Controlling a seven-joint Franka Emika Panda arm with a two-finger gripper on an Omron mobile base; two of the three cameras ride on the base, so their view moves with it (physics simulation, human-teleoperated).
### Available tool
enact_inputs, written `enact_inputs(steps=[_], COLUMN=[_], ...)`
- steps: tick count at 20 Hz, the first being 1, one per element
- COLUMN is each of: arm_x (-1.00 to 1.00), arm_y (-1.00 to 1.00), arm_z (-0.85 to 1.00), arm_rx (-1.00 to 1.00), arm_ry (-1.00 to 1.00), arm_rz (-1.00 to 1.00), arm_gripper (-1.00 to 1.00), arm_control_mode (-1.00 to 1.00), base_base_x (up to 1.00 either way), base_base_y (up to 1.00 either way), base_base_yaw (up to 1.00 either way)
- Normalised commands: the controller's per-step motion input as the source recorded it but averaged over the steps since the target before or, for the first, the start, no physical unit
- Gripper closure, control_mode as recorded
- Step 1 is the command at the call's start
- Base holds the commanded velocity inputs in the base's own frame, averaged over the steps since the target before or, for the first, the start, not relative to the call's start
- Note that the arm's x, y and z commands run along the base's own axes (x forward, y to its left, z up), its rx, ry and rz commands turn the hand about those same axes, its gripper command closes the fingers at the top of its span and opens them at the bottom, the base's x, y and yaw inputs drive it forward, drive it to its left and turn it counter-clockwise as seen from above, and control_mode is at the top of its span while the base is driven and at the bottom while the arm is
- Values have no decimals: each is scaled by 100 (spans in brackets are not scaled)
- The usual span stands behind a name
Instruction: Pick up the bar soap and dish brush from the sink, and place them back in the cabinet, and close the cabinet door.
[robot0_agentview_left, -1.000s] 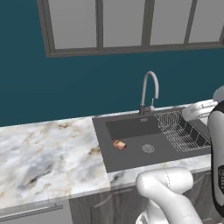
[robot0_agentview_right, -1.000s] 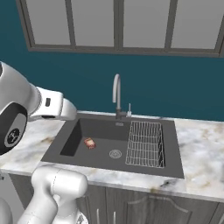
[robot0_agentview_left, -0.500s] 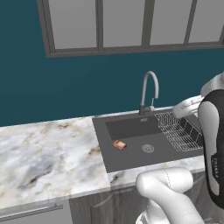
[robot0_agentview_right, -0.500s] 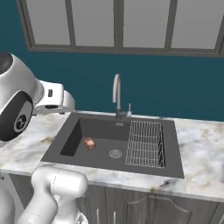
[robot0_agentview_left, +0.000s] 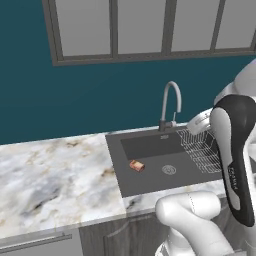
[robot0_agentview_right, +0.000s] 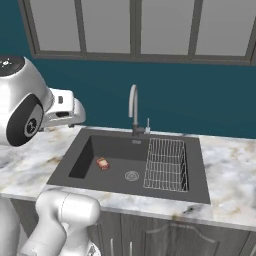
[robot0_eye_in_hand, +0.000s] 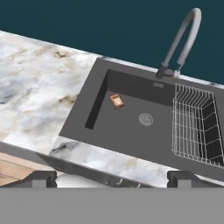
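The bar soap (robot0_eye_in_hand: 116, 100), a small orange-red block, lies on the floor of the dark grey sink (robot0_eye_in_hand: 127, 133), left of the round drain (robot0_eye_in_hand: 145, 119). The base views show the bar soap (robot0_agentview_left: 136, 165) (robot0_agentview_right: 102, 163) in the same place in the sink (robot0_agentview_left: 150, 179) (robot0_agentview_right: 112, 176). My gripper (robot0_eye_in_hand: 113, 179) is open, its two dark fingertips (robot0_eye_in_hand: 41, 178) far apart with nothing between them. It hangs high above the counter's front edge, well short of the soap. The dish brush, the cabinet and the cabinet door are out of view.
A curved silver faucet (robot0_eye_in_hand: 183, 37) (robot0_agentview_right: 133, 107) rises behind the basin. A wire dish rack (robot0_eye_in_hand: 194, 124) (robot0_agentview_left: 202, 150) (robot0_agentview_right: 166, 164) fills the sink's right part. Marble counter (robot0_eye_in_hand: 39, 96) (robot0_agentview_left: 55, 175) runs to the left. Framed window panes (robot0_agentview_left: 140, 27) line the teal wall.
My arm has swung over the second, its upper links shifting toward the sink in both base views. The soap and the scene have stayed put. The gripper remains open.
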Motion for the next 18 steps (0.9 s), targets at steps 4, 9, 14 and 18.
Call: enact_inputs(steps=[4, 9, 14, 18], arm_x=[28, 36, 40, 30], arm_y=[1, 10, 11, 0], arm_z=[-27, -21, -16, -11], arm_rx=[-3, -4, -2, 0], arm_ry=[2, 4, 9, 11], arm_rz=[5, 0, 0, 4], arm_gripper=[-100, -100, -100, -100], arm_control_mode=[-100, -100, -100, -100], base_base_x=[0, 0, 0, 0], base_base_y=[0, 0, 0, 0], base_base_yaw=[0, 0, 0, 0])
